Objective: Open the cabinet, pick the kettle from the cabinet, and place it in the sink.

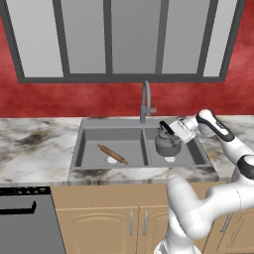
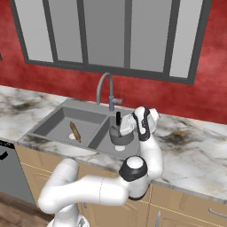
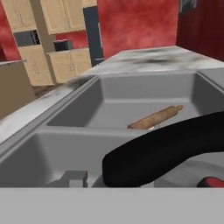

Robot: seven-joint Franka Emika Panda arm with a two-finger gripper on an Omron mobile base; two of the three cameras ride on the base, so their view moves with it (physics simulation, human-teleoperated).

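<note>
The sink is dark grey, as is its arched faucet. The kettle has a grey metal body and a black handle. A light brown wooden rolling pin lies in the basin beside it. The counter is white marble veined with grey and rusty brown. The wall is mottled red, the window frame dark grey, and the base cabinets are tan with silver handles.
</note>
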